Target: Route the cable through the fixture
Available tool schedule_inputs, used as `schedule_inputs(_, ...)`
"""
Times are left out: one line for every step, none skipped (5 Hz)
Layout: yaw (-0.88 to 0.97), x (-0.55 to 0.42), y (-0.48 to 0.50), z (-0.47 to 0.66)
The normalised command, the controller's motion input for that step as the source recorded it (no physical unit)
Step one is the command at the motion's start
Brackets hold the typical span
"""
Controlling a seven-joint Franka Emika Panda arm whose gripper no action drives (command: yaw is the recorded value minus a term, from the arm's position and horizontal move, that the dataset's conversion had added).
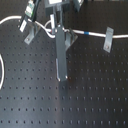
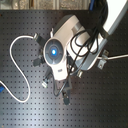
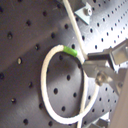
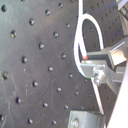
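The cable is a thin white cord. In the first exterior view the cable runs along the far side of the board, with a blue band. In the first wrist view the cable curls into a loop and carries a green band. My gripper meets the cable where the loop crosses, just past the green band, and looks shut on it. The second wrist view shows the same loop at my gripper. A metal fixture clip stands just beyond the loop. In the second exterior view the arm hides my gripper.
More grey clips stand on the black perforated board, among them a left clip and a right clip. A long grey bar reaches down from the gripper area. Slack cable lies in a big loop on the second exterior view's left.
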Motion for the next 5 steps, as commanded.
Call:
schedule_inputs(0.0,0.0,0.0,0.02)
schedule_inputs(0.03,0.0,0.0,0.0)
schedule_inputs(0.0,0.021,0.005,0.0)
schedule_inputs(0.05,0.224,-0.079,-0.08)
schedule_inputs(0.12,0.24,0.033,-0.38)
